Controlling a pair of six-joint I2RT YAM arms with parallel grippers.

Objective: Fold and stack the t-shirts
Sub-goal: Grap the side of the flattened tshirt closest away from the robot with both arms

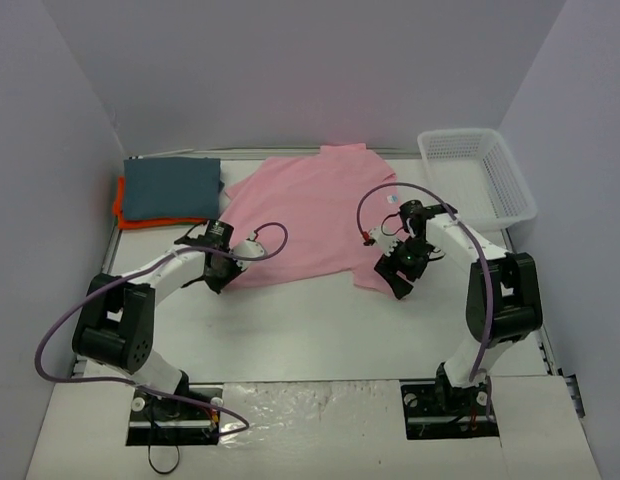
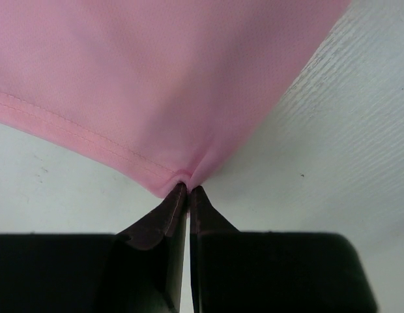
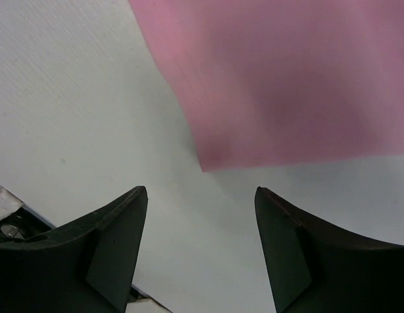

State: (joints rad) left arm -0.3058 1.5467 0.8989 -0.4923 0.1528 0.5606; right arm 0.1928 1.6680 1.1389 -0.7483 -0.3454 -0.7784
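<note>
Left tool [image 2: 189, 188] pinches the pink t-shirt [image 2: 156, 78] at its stitched corner; right tool [image 3: 201, 190] gapes.

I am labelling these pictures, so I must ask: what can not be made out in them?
Orange shirt: top view, mostly hidden under the grey-blue shirt.
Pink shirt: both wrist views cut it off at the edges; the right wrist view is blurred.
Left jaws: top view, too small and dark to show their grip on the pink corner.
</note>
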